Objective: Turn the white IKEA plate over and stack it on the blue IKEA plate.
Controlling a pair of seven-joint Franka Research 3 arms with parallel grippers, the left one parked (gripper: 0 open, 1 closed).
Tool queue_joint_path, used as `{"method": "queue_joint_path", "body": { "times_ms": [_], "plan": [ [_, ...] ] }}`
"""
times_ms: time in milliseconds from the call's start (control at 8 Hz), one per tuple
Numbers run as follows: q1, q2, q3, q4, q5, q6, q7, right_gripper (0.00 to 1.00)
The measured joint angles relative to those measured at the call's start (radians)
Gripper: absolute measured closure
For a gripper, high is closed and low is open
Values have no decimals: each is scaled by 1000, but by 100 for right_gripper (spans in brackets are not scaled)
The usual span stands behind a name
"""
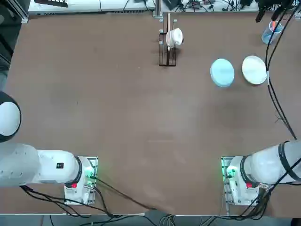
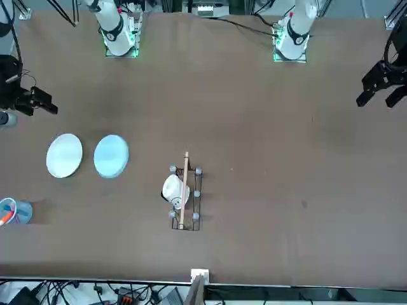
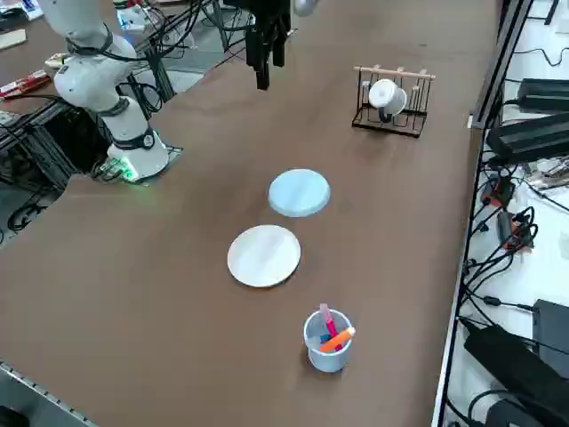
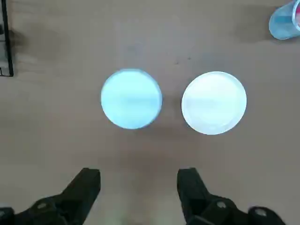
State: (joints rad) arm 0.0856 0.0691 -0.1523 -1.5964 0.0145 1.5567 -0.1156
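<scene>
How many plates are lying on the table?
2: the blue plate and the white plate lie side by side, apart, toward the table's far right. Nothing appears to hide another one.

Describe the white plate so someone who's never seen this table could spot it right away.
Find the wooden-topped rack holding a white cup near the table's far edge. Towards the working right arm's side of it, two same-size round plates lie side by side, apart. The white plate is the outer one, nearer the blue pen cup; its neighbour, the blue plate, is sky blue.
</scene>
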Motion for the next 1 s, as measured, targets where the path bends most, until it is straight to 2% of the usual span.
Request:
{"method": "queue_joint_path", "body": {
  "times_ms": [500,750,875,1000],
  "plan": [
    [0,3,0,0,0,-1,0,0],
    [0,31,0,-10,-24,-9,-20,0],
    [-5,64,-2,-47,-49,28,-36,0],
    [-22,124,-6,-96,-61,135,-61,0]
  ]
}}
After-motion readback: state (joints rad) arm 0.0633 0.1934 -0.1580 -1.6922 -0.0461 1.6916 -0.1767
